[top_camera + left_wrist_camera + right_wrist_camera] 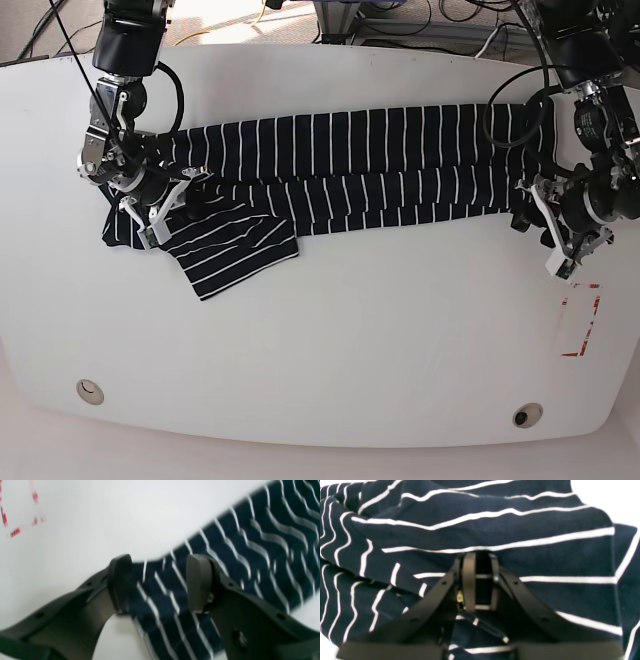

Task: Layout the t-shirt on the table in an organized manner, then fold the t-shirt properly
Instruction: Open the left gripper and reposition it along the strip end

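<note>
The left fingers stand apart, one pad over the striped cloth and the other at its edge, with a band of the t-shirt lying between them; nothing is pinched there. In the base view these fingers sit at the shirt's end nearest the red-outlined rectangle.

The right fingers are drawn close together and clamped on a fold of the t-shirt, whose cloth bunches up around the tips. In the base view they grip the opposite end of the shirt, farthest from the red rectangle.

The t-shirt lies on the white bench as a long, loosely gathered band stretched between the two arms. A flap of it spreads out flatter toward the near edge by the right fingers. Two small round fittings sit near the bench's front edge, one of them just below the red rectangle.
</note>
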